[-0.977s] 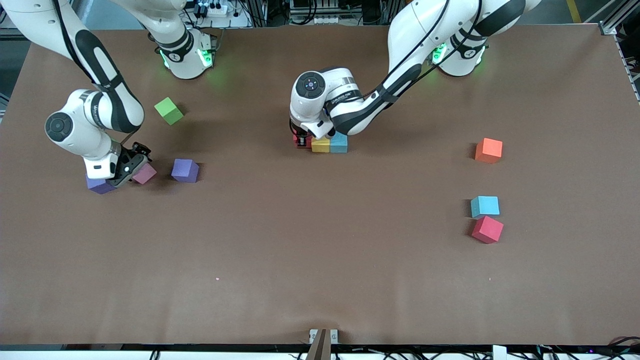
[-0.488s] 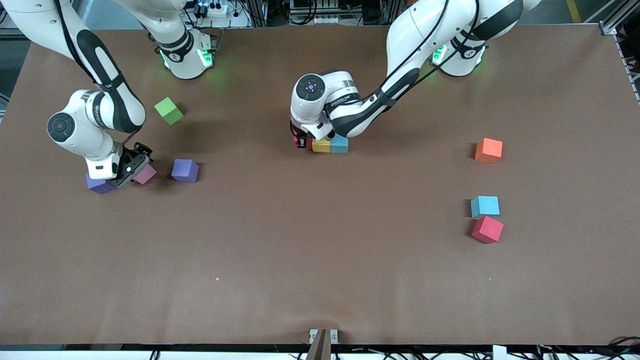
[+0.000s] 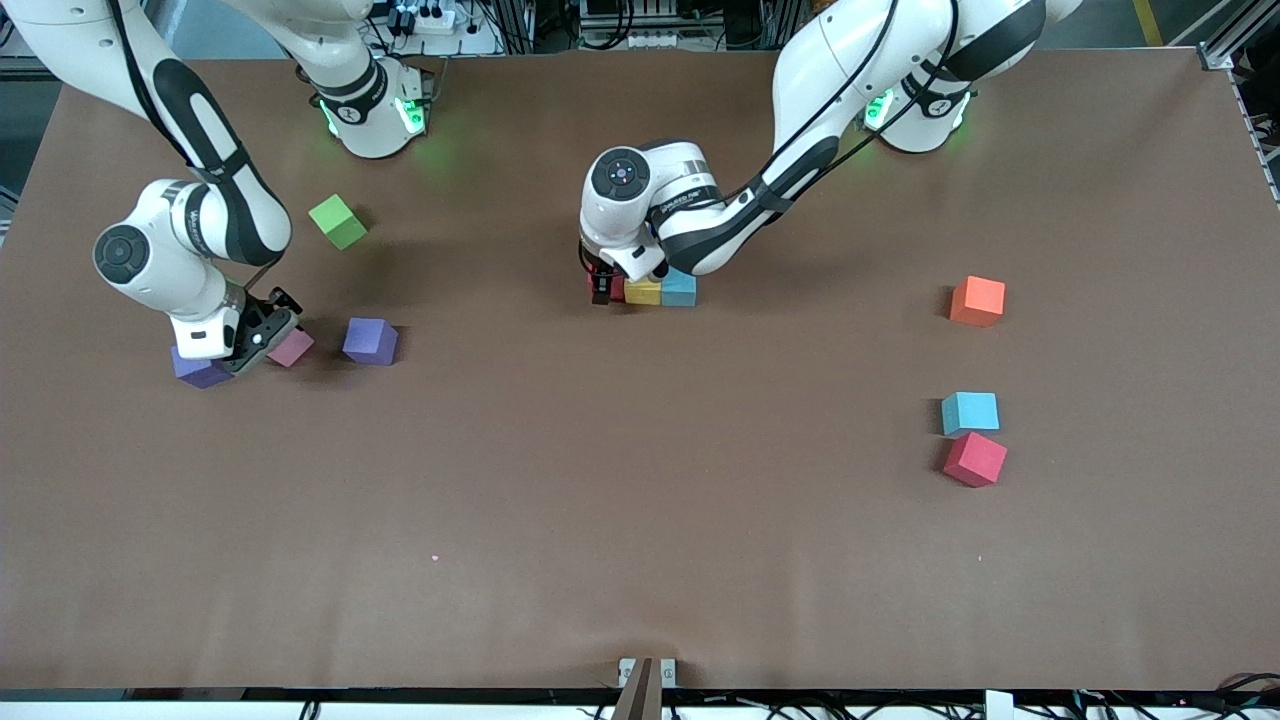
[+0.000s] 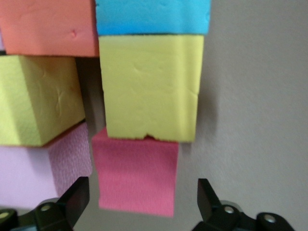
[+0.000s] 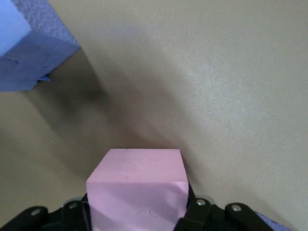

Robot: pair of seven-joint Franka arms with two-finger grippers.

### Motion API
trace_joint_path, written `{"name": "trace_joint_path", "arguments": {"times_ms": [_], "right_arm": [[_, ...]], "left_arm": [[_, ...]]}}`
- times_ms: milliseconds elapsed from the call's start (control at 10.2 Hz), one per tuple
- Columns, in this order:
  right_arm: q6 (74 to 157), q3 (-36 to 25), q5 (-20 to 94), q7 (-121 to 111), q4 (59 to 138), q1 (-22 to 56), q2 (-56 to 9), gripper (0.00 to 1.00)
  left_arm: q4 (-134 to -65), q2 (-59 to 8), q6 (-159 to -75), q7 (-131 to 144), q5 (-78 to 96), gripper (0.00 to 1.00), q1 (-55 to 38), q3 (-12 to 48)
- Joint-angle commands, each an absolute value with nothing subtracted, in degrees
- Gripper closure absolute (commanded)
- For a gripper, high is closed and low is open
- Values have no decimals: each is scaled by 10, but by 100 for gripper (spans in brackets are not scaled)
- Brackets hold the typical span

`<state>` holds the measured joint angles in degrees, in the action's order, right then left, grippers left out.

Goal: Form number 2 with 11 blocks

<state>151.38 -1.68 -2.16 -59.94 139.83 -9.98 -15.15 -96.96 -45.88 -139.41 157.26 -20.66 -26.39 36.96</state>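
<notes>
Two arms down at the blocks; digit well under way.
Nearest the front camera, a red cube [image 3: 975, 459] touches a light blue cube [image 3: 969, 412] at its 12 o'clock. Right gripper [image 3: 262, 335] is closing on a pink cube [image 5: 137, 192] between two purple cubes. Left gripper [image 4: 144, 204] stands released astride a red block [image 4: 137, 178], which touches a yellow block [image 4: 150, 86], then a blue block [image 4: 153, 17].

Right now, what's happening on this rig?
The left gripper sits open around a red block at the end of the started row, beside a yellow block and a blue block. The right gripper is closing on a pink block toward the right arm's end of the table.
</notes>
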Motion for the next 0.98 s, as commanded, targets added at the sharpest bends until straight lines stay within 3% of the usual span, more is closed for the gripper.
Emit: {"name": "trace_joint_path", "arguments": {"times_ms": [0,488,586,879], "right_arm": [[1461,-5,-17,-593,1379,-100,-135,70],[1284,53,40,-533,1258,-90,-125,70],[1271,54,40,-487,1241,-65,-125,70],[1274,54,40,-307,1223,22,-127,70]], "left_arm": [[-976,-433,-1367,1637,-230,0,-237,409],[-977,-340,-1275,1594,-230,0,-171,479],[-981,-312,-1234,1536,-230,0,-164,480],[-1011,-265,-1220,1270,-230,0,-108,482]]}}
